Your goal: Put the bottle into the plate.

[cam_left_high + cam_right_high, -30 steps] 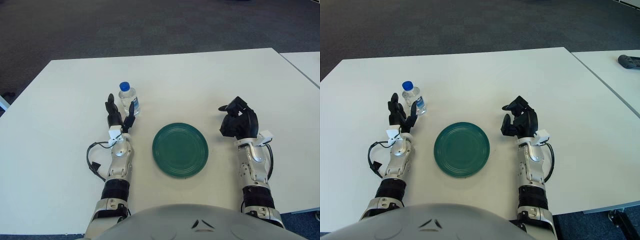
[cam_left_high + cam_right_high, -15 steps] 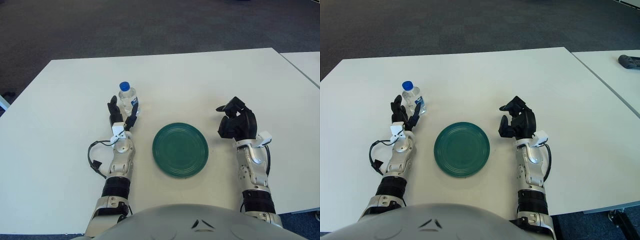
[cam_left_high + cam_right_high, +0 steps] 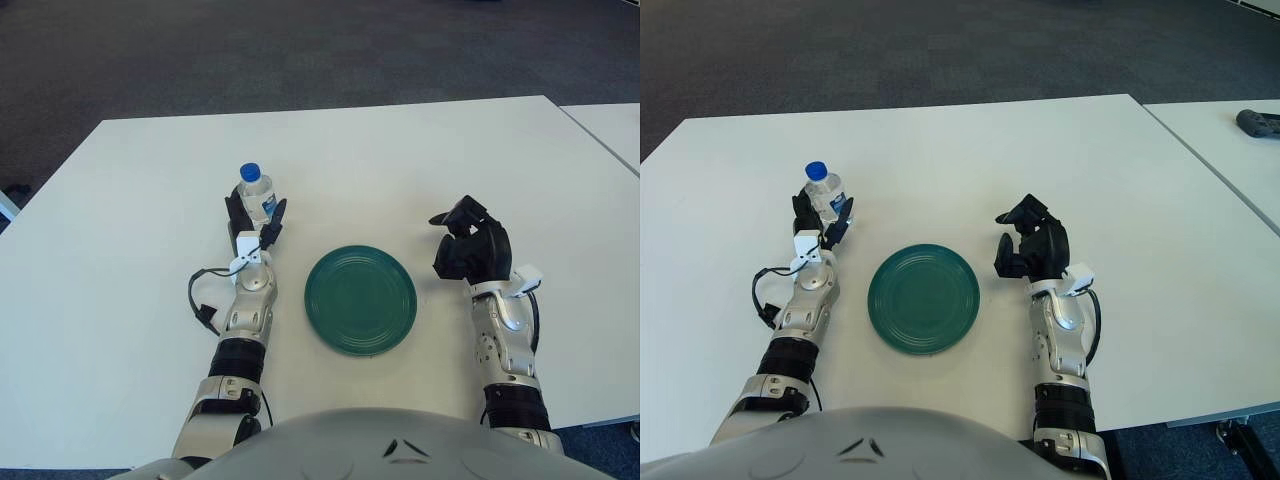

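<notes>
Left eye view: bottle [image 3: 256, 197] stands upright on the tabletop [image 3: 130, 200], just left of and beyond the plate [image 3: 360, 299], apart from it. Left hand [image 3: 254, 222] is at the bottle's base, fingers spread either side of it, so it looks set up for a side grasp; can't tell if they're closed on it yet. Plate is bare, so the drop spot sits just to the right. Right hand [image 3: 470, 246] shows right of the plate, fingers curled, holding nothing, clear of the transfer path.
</notes>
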Robot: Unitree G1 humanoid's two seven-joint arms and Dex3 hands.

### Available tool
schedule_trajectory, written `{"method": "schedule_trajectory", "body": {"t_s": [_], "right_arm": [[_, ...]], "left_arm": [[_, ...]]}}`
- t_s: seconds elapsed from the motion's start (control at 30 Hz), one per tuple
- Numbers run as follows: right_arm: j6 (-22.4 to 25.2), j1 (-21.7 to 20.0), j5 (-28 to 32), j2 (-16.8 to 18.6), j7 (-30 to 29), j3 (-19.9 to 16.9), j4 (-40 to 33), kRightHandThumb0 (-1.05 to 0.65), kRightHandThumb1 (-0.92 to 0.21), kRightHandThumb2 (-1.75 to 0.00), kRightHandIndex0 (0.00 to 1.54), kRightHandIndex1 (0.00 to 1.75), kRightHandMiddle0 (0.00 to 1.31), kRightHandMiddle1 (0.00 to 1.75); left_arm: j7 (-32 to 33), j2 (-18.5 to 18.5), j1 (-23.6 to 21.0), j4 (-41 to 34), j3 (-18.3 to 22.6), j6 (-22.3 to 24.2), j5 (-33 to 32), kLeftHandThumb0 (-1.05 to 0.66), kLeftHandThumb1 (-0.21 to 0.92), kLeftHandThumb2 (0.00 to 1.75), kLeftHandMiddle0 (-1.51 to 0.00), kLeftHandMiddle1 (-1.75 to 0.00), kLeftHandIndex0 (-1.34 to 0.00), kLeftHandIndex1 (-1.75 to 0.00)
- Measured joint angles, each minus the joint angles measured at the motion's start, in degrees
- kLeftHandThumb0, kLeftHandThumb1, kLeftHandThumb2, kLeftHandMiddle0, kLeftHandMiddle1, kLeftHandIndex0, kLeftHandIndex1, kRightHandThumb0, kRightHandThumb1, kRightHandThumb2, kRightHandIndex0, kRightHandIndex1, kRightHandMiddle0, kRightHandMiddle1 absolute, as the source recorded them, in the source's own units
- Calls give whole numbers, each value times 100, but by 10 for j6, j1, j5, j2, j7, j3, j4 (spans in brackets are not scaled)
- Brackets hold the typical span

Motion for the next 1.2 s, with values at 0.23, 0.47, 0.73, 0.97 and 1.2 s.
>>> {"method": "schedule_trajectory", "body": {"t_s": [0.23,0.47,0.73,0.97,1.2], "right_arm": [[0,9,1,4,9,10,-16,-1,1,-157,80,175,86,139],[0,16,9,7,26,18,-29,-1,2,-157,79,175,88,136],[0,28,11,9,43,26,-29,-1,3,-158,81,175,88,137],[-2,30,11,8,52,29,-30,-1,3,-159,81,175,89,137],[-2,38,10,9,53,31,-37,-1,4,-160,81,175,89,137]], "left_arm": [[19,1,-29,26,-8,34,33,-103,92,10,-20,0,0,-52],[30,1,-64,64,-9,48,45,-105,92,13,-20,0,0,-52],[36,3,-87,94,-7,48,49,-105,92,15,-21,0,0,-53],[36,4,-102,112,-2,46,46,-105,92,14,-21,0,0,-54],[38,5,-118,136,5,39,44,-104,92,15,-24,-2,0,-57]]}}
